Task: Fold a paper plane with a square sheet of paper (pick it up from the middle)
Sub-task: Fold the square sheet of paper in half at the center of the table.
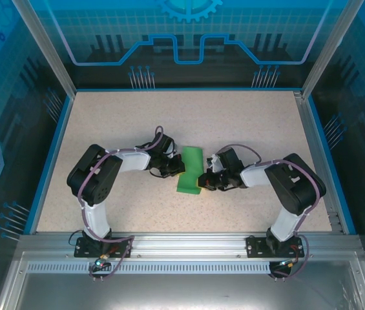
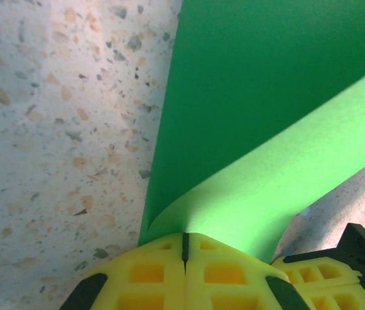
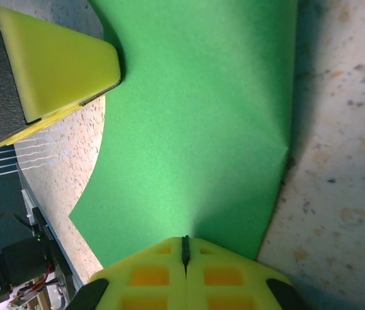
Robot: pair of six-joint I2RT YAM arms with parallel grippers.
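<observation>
Pinched at centre of table [image 1: 247, 123] by left gripper [image 1: 174, 169] and right gripper [image 1: 203, 183], each clamped shut on one side: square sheet of paper [image 1: 189, 166], loosely doubled over. Early going, apparently; paper plane's pointed folds yet to make.

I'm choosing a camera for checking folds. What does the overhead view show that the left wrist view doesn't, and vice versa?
Overhead: the whole left arm and right arm, with the left gripper and right gripper meeting the green paper from opposite sides on the speckled table. Left wrist: close up, the paper's edge curling up into shut yellow fingers. Both: the paper, the tabletop, both grippers at it.
</observation>
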